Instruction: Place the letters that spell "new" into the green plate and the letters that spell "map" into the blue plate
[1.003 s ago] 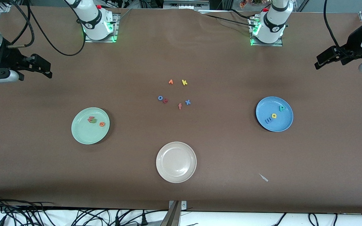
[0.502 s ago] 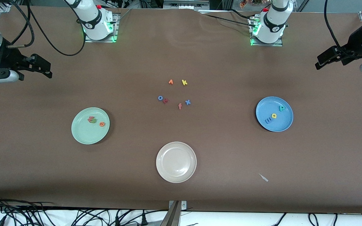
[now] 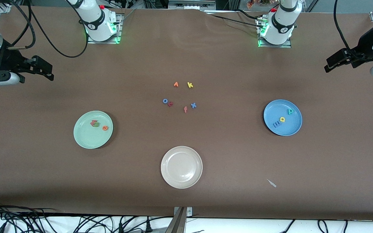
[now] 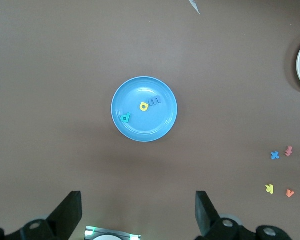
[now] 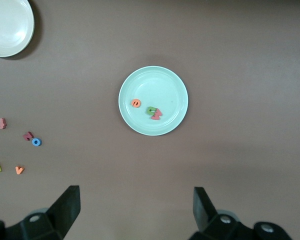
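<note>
Raised high over the counter (image 3: 225, 155), both end effectors spread wide and holding nothing — left end effector (image 4: 139, 214) above the blue plate (image 4: 162, 125), right end effector (image 5: 135, 210) above the green plate (image 5: 172, 90). In the green plate: orange "e" (image 5: 135, 103), green "n" (image 5: 150, 110) touching salmon "w" (image 5: 156, 115). In the blue plate: teal "p" (image 4: 124, 118), yellow "a" (image 4: 143, 106), blue "m" (image 4: 154, 101) — all lying flat. Loose letters (image 3: 180, 97) mid-counter; beige plate (image 3: 197, 176) nearer the camera.

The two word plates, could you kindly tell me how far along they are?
Done: the green plate holds the n, e and w; the blue plate holds the m, a and p. In hand: nothing; the left pincer and right pincer hang open above their plates. Left: nothing visible.
</note>
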{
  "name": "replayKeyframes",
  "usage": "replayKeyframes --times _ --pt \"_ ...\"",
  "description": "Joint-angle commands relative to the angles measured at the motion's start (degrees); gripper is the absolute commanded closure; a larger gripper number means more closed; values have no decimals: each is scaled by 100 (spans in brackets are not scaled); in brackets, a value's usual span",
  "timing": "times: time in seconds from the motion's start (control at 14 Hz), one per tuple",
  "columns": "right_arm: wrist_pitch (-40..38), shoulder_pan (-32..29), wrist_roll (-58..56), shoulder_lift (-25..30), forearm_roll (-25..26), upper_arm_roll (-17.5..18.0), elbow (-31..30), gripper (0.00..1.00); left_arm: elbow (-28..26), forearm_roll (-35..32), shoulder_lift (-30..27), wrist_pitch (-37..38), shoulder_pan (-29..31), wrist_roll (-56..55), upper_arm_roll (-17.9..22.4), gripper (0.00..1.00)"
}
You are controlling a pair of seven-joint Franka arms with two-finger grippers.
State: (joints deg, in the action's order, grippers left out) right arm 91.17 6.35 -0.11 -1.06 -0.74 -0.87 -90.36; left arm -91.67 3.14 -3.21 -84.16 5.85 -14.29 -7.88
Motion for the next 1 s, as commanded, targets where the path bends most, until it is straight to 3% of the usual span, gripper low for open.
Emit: replayKeyframes --times 0.0,0.93 --pt "-56 -11 -77 9 56 8 19 0 202 73 110 66 30 110 -21 0" --pt "-38 -20 -77 9 56 0 1 0 317 73 225 93 48 110 -73 0"
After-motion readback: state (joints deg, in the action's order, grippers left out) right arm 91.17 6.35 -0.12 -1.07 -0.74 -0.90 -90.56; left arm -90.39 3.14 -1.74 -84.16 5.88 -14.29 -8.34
